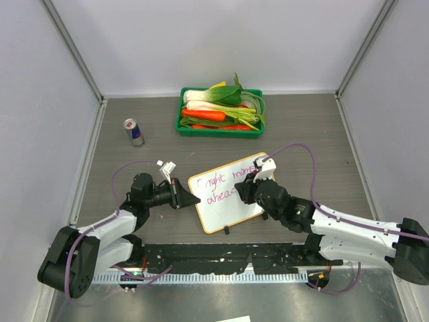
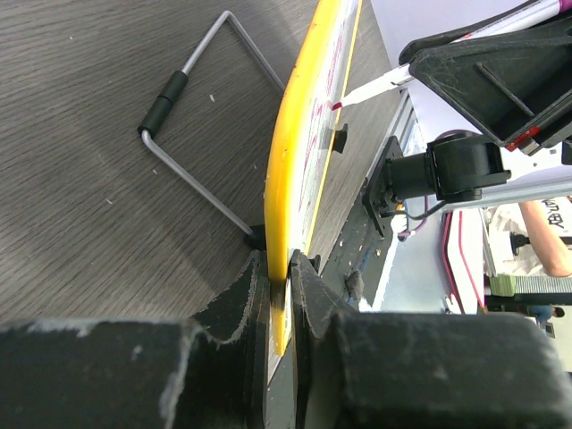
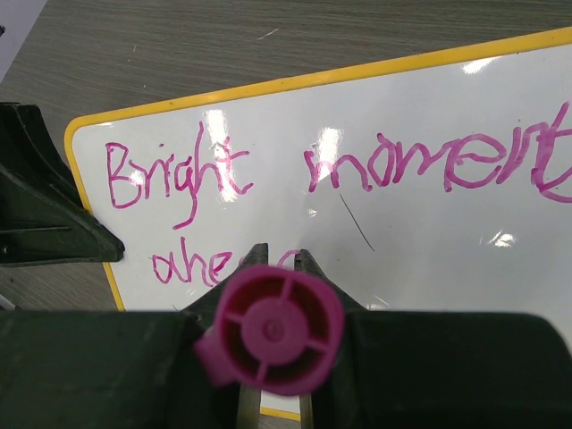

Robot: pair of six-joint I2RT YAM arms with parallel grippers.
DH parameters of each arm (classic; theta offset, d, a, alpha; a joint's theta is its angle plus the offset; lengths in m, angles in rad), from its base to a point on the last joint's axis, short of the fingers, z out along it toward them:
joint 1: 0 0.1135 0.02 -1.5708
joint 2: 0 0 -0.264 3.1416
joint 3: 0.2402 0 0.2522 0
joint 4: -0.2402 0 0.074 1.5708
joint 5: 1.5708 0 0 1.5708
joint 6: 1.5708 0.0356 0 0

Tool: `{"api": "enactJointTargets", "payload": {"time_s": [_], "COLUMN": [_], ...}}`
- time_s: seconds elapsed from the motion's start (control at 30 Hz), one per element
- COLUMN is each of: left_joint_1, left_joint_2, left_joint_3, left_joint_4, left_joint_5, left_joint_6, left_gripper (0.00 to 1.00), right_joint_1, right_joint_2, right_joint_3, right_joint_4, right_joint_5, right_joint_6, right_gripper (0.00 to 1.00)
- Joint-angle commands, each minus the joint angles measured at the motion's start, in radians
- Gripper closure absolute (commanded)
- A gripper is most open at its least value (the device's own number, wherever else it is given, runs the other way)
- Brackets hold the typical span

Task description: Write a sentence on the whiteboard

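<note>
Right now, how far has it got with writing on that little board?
Done: the sentence's top line, "Bright moment", on the whiteboard. In hand: the second line shows "ahe", then the marker in the right gripper hides it; the left gripper clamps the board's edge. Left: probably finishing that word.

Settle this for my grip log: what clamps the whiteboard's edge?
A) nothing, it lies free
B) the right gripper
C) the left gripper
C: the left wrist view shows the left gripper shut on the yellow rim of the whiteboard; the right gripper holds the marker.
</note>
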Motion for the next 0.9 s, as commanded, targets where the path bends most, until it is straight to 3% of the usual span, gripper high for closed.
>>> {"api": "enactJointTargets", "payload": {"time_s": [0.0,0.87], "left_joint_1": [-0.001,0.001], "left_joint_2": [0.001,-0.003], "left_joint_3": [0.005,0.003], "left_joint_4": [0.005,0.005], "left_joint_5": [-0.012,-0.014], "left_joint_6": [0.035,0.035], "left_gripper": [1.0,1.0], "right_joint_1": [-0.002,-0.002], "right_joint_2": [-0.001,-0.011], "right_joint_3": [-0.019,0.023], "right_joint_4": [-0.073,-0.084], "right_joint_5": [0.023,0.097], "right_joint_6": [0.0,-0.031], "right_gripper": [0.99,0.99]}}
